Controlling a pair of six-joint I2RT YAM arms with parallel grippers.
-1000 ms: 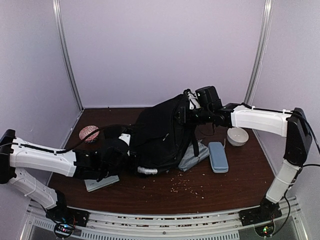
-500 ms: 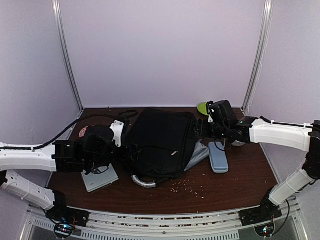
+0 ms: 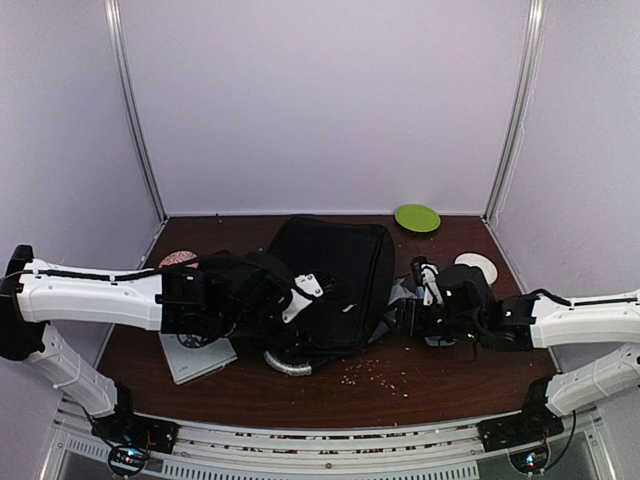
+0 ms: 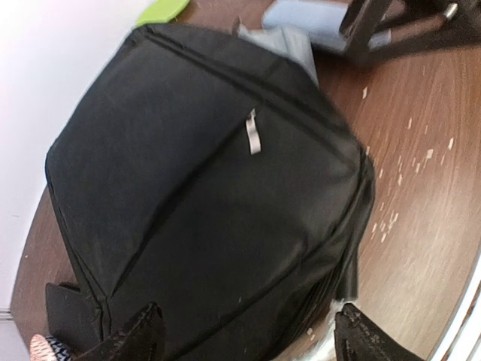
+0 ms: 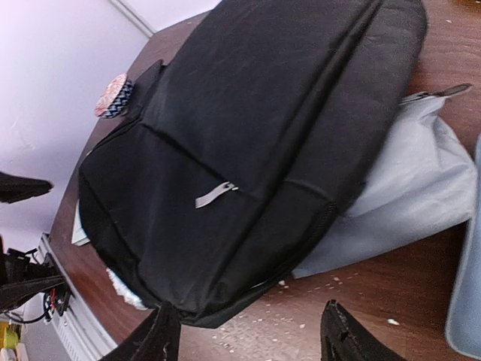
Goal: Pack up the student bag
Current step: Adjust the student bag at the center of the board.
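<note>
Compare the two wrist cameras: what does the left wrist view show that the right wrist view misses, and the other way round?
Only the left wrist view shows the green plate and part of the right arm. Only the right wrist view shows the table's front rail with cables. Both show the black backpack lying flat, the grey pouch partly under it, the blue case, the pink patterned ball and crumbs on the wood.
</note>
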